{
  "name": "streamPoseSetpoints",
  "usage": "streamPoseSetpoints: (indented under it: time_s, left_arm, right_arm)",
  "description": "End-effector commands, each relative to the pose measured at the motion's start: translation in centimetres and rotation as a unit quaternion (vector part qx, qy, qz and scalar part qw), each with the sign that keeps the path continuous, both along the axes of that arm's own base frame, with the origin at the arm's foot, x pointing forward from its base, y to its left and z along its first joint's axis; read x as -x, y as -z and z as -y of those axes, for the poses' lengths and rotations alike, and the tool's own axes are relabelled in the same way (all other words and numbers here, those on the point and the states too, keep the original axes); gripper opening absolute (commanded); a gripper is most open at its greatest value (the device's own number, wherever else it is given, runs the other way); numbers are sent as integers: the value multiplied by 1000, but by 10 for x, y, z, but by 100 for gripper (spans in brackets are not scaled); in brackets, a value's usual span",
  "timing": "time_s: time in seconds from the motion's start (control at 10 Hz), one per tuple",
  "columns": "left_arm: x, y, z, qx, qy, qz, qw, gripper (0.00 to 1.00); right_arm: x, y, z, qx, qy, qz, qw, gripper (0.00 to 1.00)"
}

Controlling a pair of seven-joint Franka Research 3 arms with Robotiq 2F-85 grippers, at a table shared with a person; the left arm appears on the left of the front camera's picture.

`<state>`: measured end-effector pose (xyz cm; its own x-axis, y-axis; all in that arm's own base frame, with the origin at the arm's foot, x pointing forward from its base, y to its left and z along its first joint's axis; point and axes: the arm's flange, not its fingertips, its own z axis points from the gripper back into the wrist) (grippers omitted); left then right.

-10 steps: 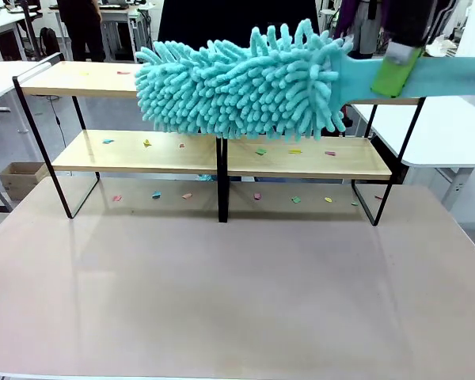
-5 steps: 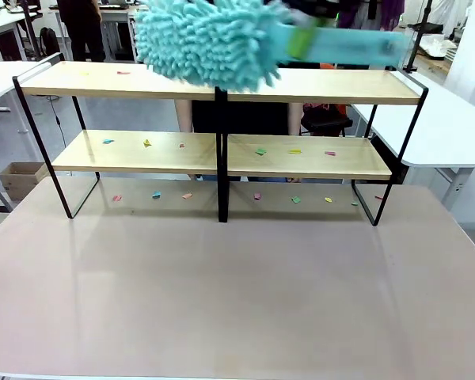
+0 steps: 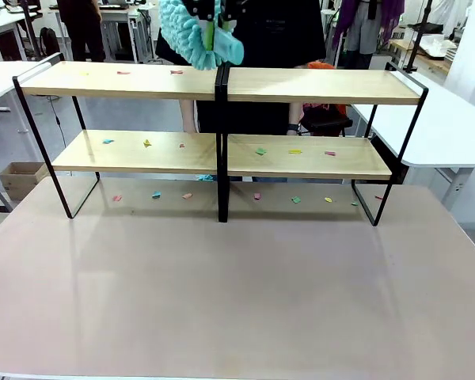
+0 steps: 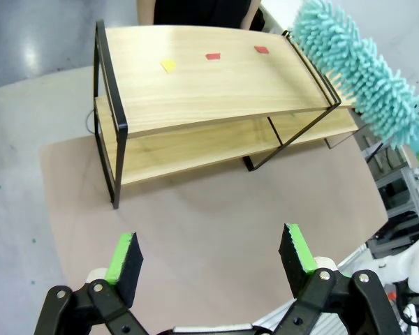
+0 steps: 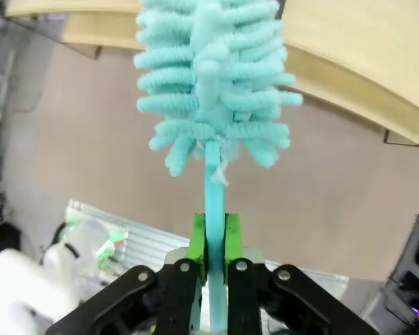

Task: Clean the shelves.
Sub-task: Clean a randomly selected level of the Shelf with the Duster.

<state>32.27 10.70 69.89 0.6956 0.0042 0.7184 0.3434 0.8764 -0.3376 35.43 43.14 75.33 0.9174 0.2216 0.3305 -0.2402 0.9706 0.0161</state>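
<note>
Shelves of long light-wood boards in thin black metal frames, two racks joined at a middle post, stand across the far side of the beige tabletop. A person in a black top stands behind them. The right gripper has its green pads clamped on the flat handle of a fluffy turquoise microfibre duster. It holds the mop head just over the top board beside the middle post; whether the fibres touch the wood cannot be told. The left gripper hangs above the tabletop in front of one end of the shelves, its fingers spread wide with nothing between them. Small coloured paper scraps dot the lower boards, and others lie on the top left board and on the tabletop beneath the racks.
</note>
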Motion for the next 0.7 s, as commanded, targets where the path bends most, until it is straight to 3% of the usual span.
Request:
streamPoseSetpoints:
  time_s: [0.0, 0.1, 0.3, 0.6]
  left_arm:
    - [1, 0, 1, 0, 1, 1, 1000, 100]
    - [1, 0, 1, 0, 1, 1, 1000, 100]
    - [1, 0, 1, 0, 1, 1, 1000, 100]
    - [1, 0, 1, 0, 1, 1, 1000, 100]
  right_arm:
    - [3, -3, 15, -18, -19, -23, 999, 12]
    - [0, 0, 0, 0, 0, 0, 1000, 12]
    - [-22, 10, -18, -39, 75, 49, 995, 12]
    - [-46, 31, -38, -44, 116, 42, 991, 12]
